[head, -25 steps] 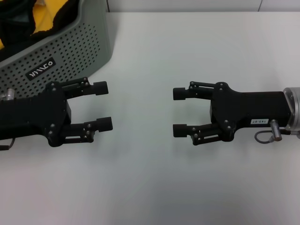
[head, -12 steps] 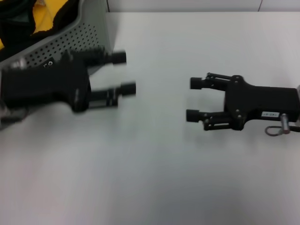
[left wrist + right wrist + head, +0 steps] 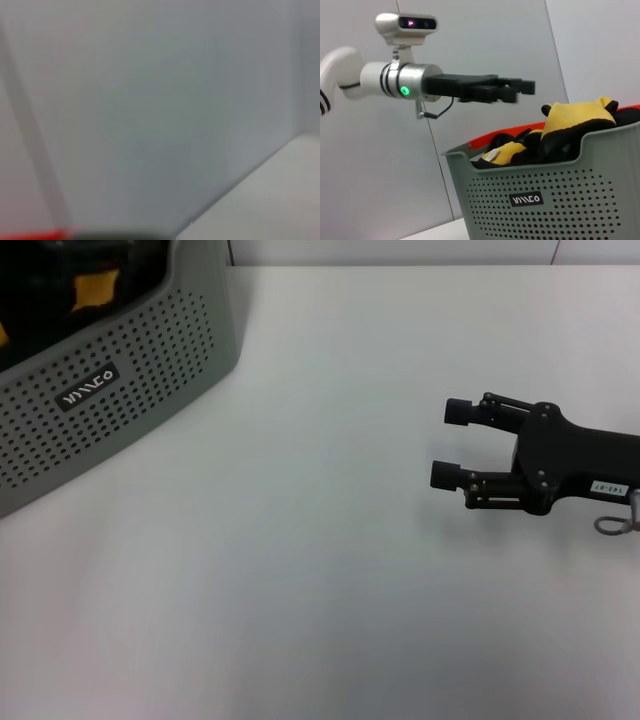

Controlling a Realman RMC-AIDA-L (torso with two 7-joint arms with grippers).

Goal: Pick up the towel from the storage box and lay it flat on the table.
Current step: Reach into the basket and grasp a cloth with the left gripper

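**Head view: left gripper blurred, towel in the box**

Head view: the box (image 3: 110,390) sits at the far left of the table (image 3: 320,570), cut off by the frame's top and left edges. Only a dark interior with a small yellow patch of the towel (image 3: 96,288) shows over its rim; the rest of the cloth is hidden. A small black label (image 3: 88,387) on the perforated wall carries white lettering that reads roughly "VIVICO"; the exact letters are hard to make out. The right gripper (image 3: 452,443) lies low over the table at the right, well apart from the box, its two fingers spread with nothing between them. A tiny white tag (image 3: 607,487) on its body has print too small to read. The left gripper shows only as a dark blur over the box.

Left wrist view: only blurred grey surfaces and a thin red strip at one edge; nothing can be identified.

Right wrist view: the left gripper (image 3: 522,89) is raised above the box (image 3: 545,200), seen side-on, so I cannot tell whether its fingers are apart. The towel (image 3: 575,122) is heaped in the box, yellow and black folds rising over the rim. The label (image 3: 526,200) shows again.
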